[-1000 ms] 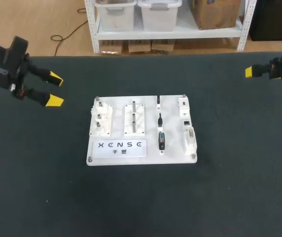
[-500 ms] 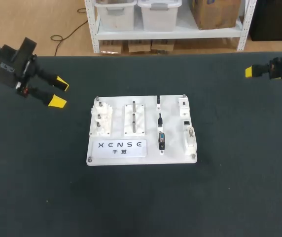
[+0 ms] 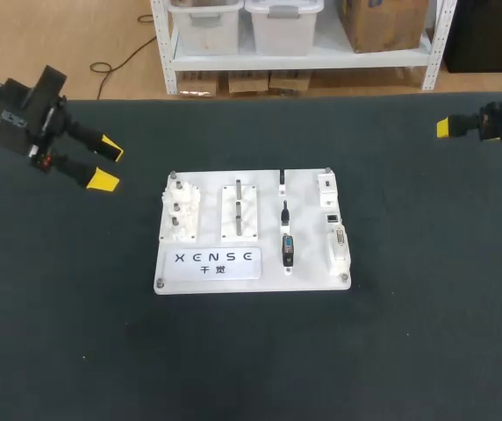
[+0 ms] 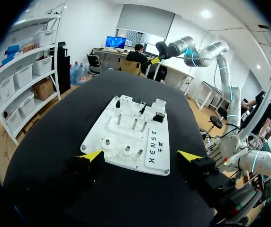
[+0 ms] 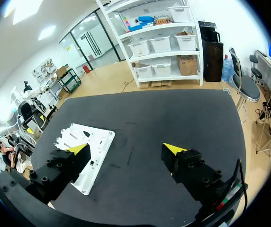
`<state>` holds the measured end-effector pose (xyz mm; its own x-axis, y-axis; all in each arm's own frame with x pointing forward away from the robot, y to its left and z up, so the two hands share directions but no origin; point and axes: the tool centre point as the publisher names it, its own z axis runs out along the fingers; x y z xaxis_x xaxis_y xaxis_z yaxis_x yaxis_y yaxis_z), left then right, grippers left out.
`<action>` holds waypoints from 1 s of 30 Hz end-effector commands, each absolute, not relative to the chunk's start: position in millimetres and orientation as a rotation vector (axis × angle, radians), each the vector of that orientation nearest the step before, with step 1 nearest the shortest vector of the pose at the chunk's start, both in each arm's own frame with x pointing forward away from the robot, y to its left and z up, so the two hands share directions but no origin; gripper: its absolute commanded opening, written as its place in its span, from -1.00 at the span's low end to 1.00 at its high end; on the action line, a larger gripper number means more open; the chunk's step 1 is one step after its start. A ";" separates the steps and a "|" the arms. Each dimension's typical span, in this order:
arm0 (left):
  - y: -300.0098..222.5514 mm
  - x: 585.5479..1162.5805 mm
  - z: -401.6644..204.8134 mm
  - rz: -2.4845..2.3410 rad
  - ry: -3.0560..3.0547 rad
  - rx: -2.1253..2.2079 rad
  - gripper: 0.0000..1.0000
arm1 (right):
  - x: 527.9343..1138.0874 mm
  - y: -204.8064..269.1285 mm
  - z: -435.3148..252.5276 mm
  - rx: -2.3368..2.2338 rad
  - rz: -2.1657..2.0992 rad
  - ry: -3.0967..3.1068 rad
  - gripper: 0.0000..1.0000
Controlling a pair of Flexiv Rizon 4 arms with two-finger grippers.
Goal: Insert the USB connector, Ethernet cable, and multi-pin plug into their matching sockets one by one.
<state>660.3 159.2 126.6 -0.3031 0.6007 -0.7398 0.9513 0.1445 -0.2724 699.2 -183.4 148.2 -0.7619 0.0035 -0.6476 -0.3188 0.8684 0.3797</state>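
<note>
At table centre, white board (image 3: 308,232) is lying flat. Three plugs are sitting parked in its middle column, multi-pin plug (image 3: 288,250) nearest me, with the sockets (image 3: 332,215) just beside, which I judge keeps transfers short. Off the board's far-left corner, left gripper (image 3: 102,165) is hanging with fingers wide, gripping nothing. Well to the right, right gripper (image 5: 126,149) is likewise hanging wide and empty.

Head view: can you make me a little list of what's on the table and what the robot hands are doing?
Table: black
White board: middle of the table
Plugs: three dark ones lined up on the board
Sockets: white, on the board's right side, apart from the plugs
Left gripper: open, empty, off to the board's left
Right gripper: open, empty, far off to the board's right
</note>
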 end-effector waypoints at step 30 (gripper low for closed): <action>159.3 659.7 126.0 -1.008 1.966 1.480 1.00 | 705.5 -176.2 148.4 -0.251 0.638 2.380 1.00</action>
